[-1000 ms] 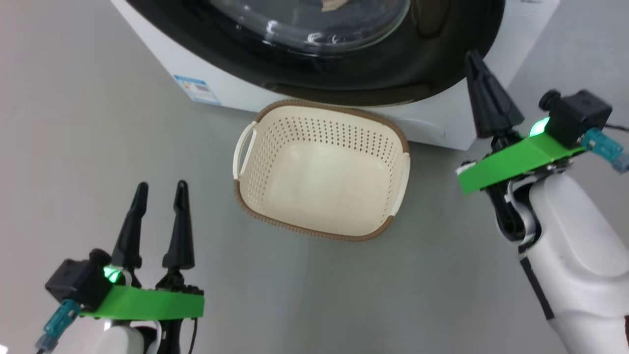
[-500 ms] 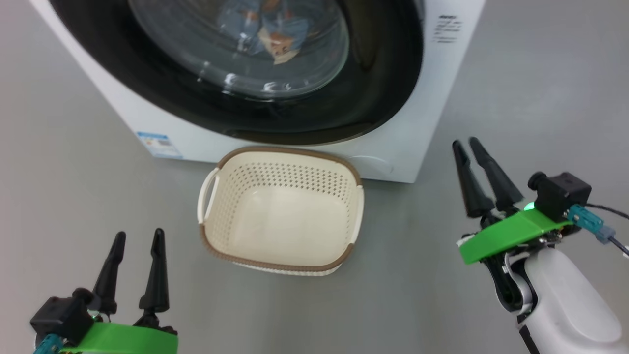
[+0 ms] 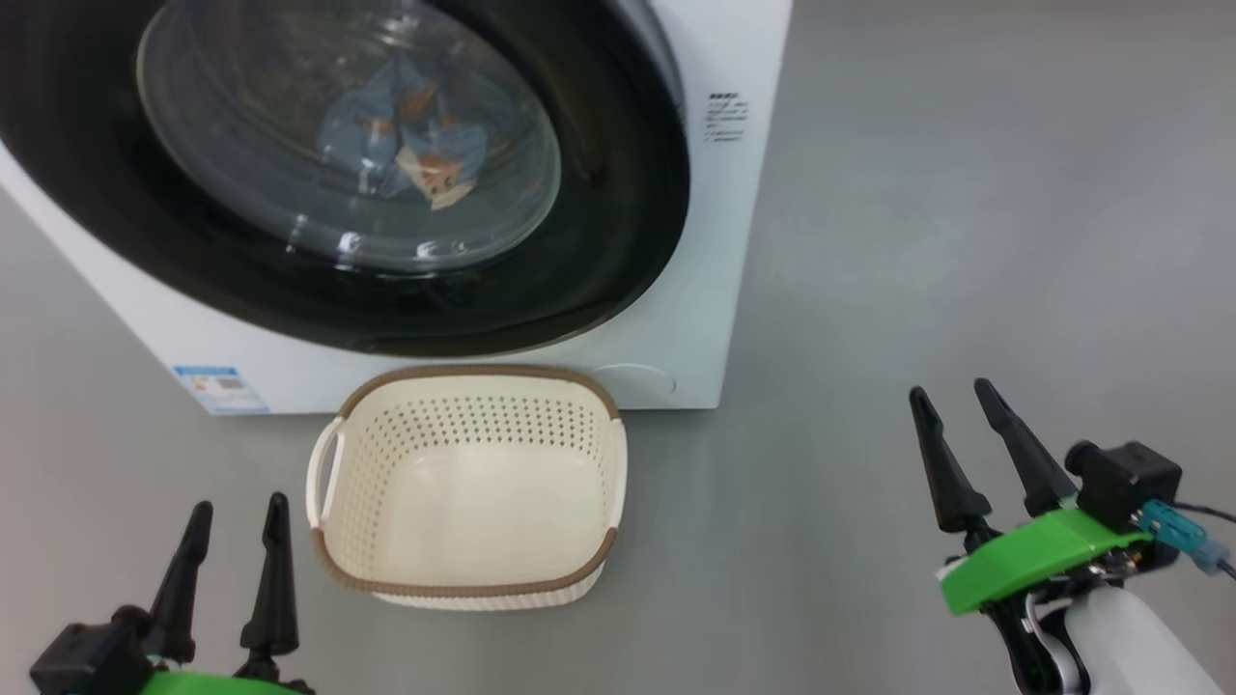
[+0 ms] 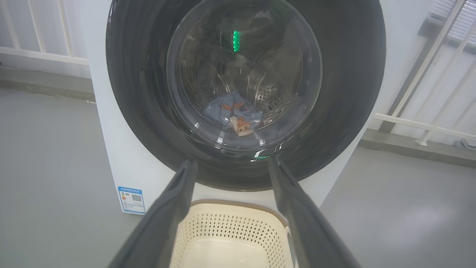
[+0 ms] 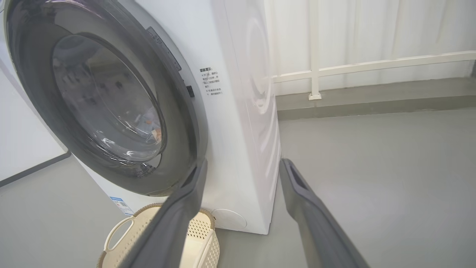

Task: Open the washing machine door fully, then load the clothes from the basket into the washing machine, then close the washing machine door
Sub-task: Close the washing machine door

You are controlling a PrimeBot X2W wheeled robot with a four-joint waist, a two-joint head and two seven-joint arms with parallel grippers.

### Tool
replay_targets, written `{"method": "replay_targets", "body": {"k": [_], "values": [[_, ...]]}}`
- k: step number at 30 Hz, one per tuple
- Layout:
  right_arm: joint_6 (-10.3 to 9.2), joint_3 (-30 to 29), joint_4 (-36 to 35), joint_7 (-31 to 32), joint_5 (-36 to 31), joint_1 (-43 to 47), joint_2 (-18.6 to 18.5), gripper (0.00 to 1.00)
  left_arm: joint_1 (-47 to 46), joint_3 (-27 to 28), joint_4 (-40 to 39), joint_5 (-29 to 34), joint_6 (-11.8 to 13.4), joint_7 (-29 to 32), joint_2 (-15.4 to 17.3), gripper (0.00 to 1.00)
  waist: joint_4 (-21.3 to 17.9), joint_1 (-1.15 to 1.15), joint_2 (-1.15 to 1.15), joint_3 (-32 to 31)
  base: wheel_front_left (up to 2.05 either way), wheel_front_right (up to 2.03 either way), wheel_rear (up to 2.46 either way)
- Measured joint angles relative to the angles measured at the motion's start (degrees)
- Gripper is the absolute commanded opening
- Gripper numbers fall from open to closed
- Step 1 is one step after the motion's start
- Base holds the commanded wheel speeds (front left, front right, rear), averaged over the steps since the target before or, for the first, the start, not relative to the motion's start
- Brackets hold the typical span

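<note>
The door (image 3: 608,241) looks shut over the clothes (image 3: 406,135); we should back away gently, left tool (image 3: 240,502) and right tool (image 3: 949,387) apart, empty.

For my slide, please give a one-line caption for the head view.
Door shut, clothes inside, basket empty, left gripper and right gripper open.

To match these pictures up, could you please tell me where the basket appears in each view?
Head view: the basket lower centre-left, before the washing machine.
Left wrist view: basket bottom centre, framed by the left end effector.
Right wrist view: basket bottom left, partly behind the right end effector.
Shared landmark: the blue label sticker.
</note>
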Motion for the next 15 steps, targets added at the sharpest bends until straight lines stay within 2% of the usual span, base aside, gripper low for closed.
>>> {"method": "replay_targets", "body": {"k": [15], "values": [[0.0, -4.1, -2.8, 0.0, -0.8, 7.2, -2.2, 1.0, 3.3, 1.8, 0.3, 0.2, 0.0, 0.0, 0.5, 1.0, -6.0, 0.0, 0.0, -4.4, 0.0, 0.0, 0.0]]}}
